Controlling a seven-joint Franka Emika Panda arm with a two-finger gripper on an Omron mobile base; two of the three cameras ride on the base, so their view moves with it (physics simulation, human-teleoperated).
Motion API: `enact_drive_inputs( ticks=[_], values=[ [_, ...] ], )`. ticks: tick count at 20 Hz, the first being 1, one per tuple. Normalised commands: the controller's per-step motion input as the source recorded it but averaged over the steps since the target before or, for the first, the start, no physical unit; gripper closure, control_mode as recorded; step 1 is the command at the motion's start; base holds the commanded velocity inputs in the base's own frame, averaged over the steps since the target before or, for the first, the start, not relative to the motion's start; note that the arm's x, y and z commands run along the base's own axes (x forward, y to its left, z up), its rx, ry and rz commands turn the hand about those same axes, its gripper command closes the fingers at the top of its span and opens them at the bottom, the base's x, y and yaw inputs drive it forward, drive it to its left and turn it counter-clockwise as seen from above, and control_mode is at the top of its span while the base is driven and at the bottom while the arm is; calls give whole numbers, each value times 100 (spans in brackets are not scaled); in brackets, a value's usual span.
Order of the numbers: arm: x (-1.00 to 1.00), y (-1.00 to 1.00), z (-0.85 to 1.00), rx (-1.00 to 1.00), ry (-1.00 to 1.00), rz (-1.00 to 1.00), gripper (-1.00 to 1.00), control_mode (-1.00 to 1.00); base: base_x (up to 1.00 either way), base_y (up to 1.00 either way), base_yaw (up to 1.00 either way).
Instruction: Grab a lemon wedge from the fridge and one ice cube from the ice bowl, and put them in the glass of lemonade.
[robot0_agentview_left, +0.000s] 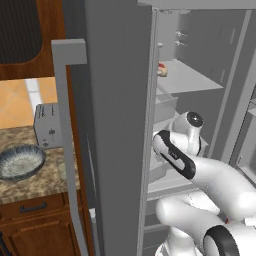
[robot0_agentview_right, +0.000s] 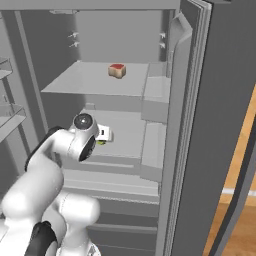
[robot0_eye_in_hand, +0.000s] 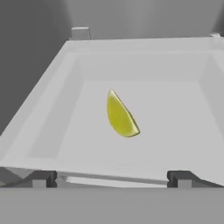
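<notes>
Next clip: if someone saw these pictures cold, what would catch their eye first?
Probably the open fridge, its doors swung wide and the white arm reaching onto a middle shelf. In the hand view a yellow lemon wedge lies alone on a pale shelf tray, just ahead of the open pincer. One shelf up sits a small tan block with a red top.

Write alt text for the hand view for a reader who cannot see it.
A yellow lemon wedge lies alone on a pale grey fridge shelf with raised walls. The open gripper shows two dark fingertips at the bottom, apart from the wedge.
</notes>
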Motion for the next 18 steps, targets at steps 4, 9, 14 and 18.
enact_drive_inputs(
  ticks=[4,9,14,18],
  values=[
    [40,3,-20,0,3,0,-100,-100,0,0,0],
    [33,0,-28,0,4,0,-100,-100,0,0,0],
    [36,0,-23,0,3,0,-100,-100,0,0,0],
    [35,0,-27,0,2,0,-100,-100,0,0,0]
  ],
)
